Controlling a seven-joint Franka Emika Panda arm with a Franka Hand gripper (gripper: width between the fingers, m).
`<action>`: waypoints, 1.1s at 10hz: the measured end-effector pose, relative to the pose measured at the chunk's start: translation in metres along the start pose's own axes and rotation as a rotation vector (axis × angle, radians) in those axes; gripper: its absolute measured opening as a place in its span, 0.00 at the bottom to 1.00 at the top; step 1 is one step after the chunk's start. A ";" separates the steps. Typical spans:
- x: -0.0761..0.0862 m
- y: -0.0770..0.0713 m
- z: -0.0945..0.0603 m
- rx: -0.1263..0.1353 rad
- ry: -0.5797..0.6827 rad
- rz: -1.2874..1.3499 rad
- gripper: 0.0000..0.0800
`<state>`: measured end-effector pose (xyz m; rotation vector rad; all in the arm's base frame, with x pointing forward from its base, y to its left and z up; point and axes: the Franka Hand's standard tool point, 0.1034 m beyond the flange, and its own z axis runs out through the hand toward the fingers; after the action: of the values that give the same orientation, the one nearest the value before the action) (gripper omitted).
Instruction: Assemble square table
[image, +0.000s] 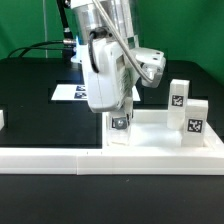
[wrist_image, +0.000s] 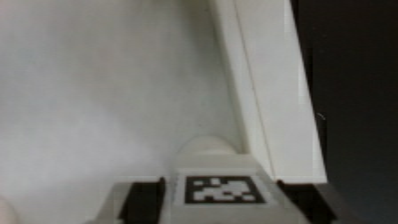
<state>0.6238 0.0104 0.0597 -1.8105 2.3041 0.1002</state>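
- On the black table (image: 30, 100), the smooth white plastic square slab (image: 150, 135) lies flat
- Gripper (image: 121, 125) clamped on a blocky tagged leg (wrist_image: 217, 180), low over the slab's recessed face

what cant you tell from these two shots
- Gripper jaw state in exterior view: too small, its own body hides the fingers.
- Leg in wrist view: cut off by the frame edge.
- Square table slab corner holes: hidden behind the arm in exterior view; none in the wrist view's frame.

Smooth matt white plastic slab (wrist_image: 107, 90) and tagged legs (image: 180, 96)
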 end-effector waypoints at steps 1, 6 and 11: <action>0.000 0.000 -0.001 0.000 0.003 -0.059 0.58; -0.001 0.007 -0.008 -0.038 0.010 -0.698 0.81; 0.002 -0.001 -0.014 -0.095 0.045 -1.434 0.81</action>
<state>0.6227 0.0056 0.0732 -2.9714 0.5616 -0.0657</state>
